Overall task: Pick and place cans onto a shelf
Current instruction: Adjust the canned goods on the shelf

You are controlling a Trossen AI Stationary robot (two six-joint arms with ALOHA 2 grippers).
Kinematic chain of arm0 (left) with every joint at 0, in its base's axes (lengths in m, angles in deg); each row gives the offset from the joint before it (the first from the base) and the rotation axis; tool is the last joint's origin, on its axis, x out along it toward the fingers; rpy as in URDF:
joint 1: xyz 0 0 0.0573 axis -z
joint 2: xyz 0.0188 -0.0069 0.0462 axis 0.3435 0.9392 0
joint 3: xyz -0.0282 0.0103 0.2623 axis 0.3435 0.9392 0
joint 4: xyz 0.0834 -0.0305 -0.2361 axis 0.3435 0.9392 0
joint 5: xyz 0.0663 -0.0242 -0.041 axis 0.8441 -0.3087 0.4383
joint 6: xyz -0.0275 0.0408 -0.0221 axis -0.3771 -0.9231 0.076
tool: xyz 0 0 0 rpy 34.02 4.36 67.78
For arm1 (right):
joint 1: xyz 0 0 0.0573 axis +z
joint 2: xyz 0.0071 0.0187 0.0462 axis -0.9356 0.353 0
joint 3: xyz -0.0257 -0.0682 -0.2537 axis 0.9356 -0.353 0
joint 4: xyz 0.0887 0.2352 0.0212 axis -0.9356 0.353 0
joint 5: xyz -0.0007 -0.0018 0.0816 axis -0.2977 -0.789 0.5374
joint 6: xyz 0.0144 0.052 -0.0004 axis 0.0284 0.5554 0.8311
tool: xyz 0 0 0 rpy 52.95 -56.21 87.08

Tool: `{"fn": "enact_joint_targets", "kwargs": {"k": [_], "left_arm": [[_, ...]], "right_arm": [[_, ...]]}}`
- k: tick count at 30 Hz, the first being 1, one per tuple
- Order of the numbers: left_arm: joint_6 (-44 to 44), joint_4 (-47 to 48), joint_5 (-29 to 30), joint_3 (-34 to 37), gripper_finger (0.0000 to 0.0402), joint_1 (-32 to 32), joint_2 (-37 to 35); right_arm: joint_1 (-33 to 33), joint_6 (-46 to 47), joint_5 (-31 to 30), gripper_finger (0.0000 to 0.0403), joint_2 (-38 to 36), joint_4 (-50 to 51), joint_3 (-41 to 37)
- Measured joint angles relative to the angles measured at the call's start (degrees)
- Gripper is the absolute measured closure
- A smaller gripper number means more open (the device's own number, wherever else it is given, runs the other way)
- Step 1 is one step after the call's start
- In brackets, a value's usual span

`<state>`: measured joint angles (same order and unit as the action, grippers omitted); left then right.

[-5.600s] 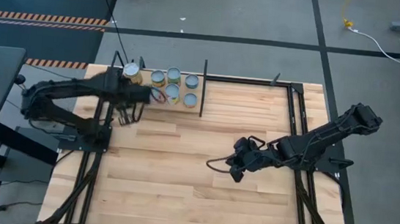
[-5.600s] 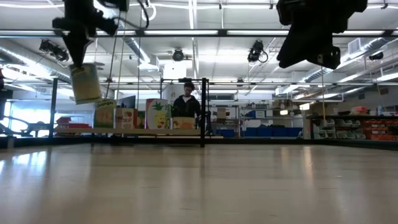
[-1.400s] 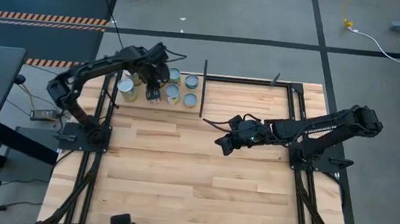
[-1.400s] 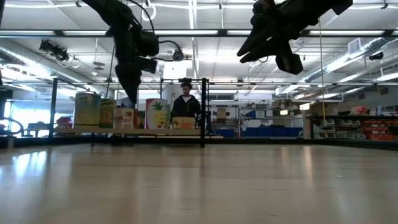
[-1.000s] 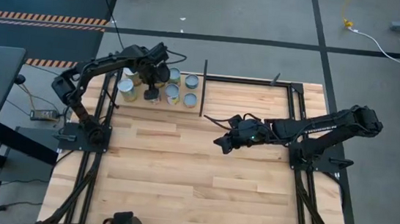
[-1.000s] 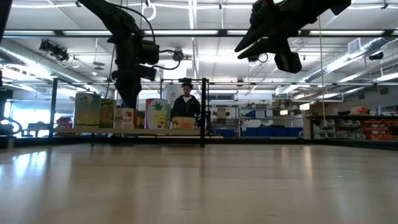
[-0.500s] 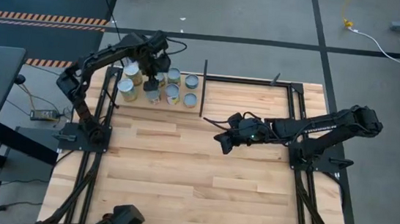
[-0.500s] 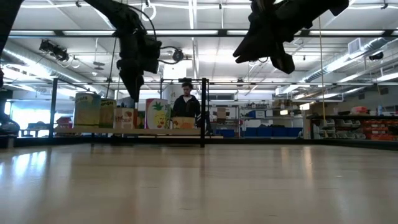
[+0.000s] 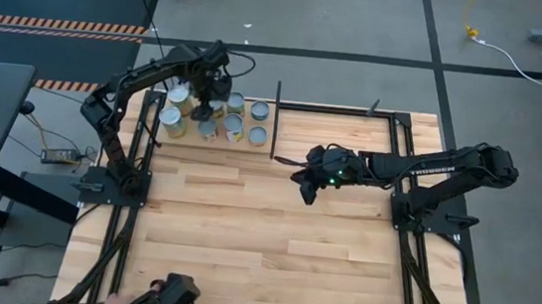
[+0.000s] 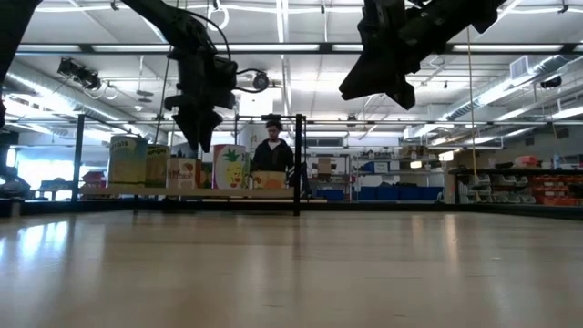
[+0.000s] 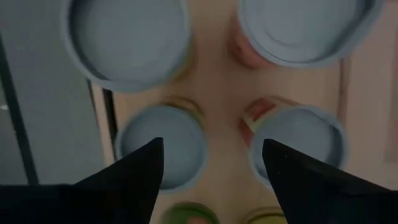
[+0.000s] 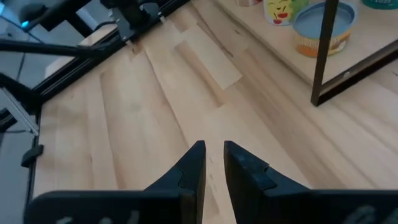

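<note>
Eight cans (image 9: 233, 120) stand upright, lids up, along the shelf (image 9: 256, 151) beneath the wide, empty left end effector (image 9: 207, 112).

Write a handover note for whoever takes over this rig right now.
Left pincer: open, empty, over the cans on the shelf.
Right pincer: all but shut, empty, above the table.
Done: every can in view stands on the shelf; none on the table.
Left: perhaps more work at the shelf, where the left pincer still is. The left arm hides part of the shelf, so check the count.
</note>
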<state>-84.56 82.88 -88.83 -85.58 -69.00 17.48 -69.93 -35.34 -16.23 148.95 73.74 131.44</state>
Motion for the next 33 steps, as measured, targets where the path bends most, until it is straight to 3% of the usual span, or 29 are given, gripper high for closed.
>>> {"fn": "enact_joint_targets", "kwargs": {"k": [8,19,33], "left_arm": [[3.5,2.2,0.8,0.1,0.0127,0.3,1.3],[6.1,2.5,1.0,0.1,0.0121,-0.2,1.9],[6.8,3.2,1.2,0.1,0.012,-0.6,4.1]], "right_arm": [[-0.8,-3.7,0.5,0.0335,0.0,0.0,0.0],[-2.3,-3.7,0.3,0.028,0.0,-0.1,0.0],[-2.0,-2.5,0.2,0.0277,0.0,-0.9,0.0]]}}
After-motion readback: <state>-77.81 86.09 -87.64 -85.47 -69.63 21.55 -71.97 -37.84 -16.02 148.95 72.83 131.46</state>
